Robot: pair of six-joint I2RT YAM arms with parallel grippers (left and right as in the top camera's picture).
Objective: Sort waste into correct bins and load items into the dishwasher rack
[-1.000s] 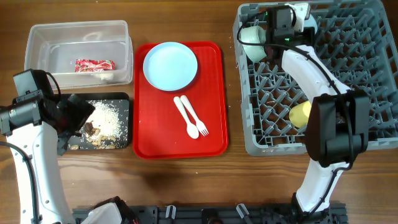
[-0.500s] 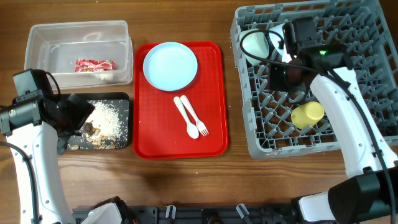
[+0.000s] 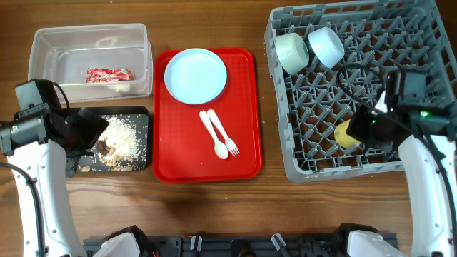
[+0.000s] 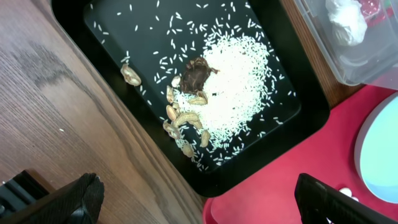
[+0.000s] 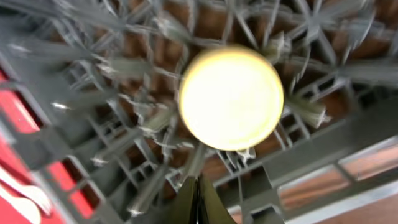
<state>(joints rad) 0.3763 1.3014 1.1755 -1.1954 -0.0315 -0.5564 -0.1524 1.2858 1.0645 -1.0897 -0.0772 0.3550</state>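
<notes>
Yellow fills the middle of your right wrist view, blurred: the small yellow cup (image 5: 231,98) sits just ahead of your right gripper (image 5: 199,198), whose fingers are pressed together with nothing between them; the cup rests among the pegs of the large grey lattice dishwasher rack (image 3: 335,168), close to its near wall. Well beyond that gripper, in the rack's far left corner, the mint bowl (image 3: 291,52) and the pale blue bowl (image 3: 325,46) lie tilted, just beside each other.

Your left gripper (image 4: 202,199) hangs with its jaws spread wide and empty over the near edge of the shallow black rectangular tray (image 4: 93,37); ahead of it a heap of beige-white rice scraps (image 4: 236,81) lies in that tray, brownish bits touching the heap. Beyond the tray stands the clear rectangular plastic tub (image 3: 43,64) holding the crumpled red-and-white wrapper (image 3: 108,74). To that gripper's right lies the flat red serving tray (image 3: 178,153); the round pale blue plate (image 3: 196,75) sits at its far end, the white plastic spoon (image 3: 221,150) and white plastic fork (image 3: 233,148) side by side nearer you.
</notes>
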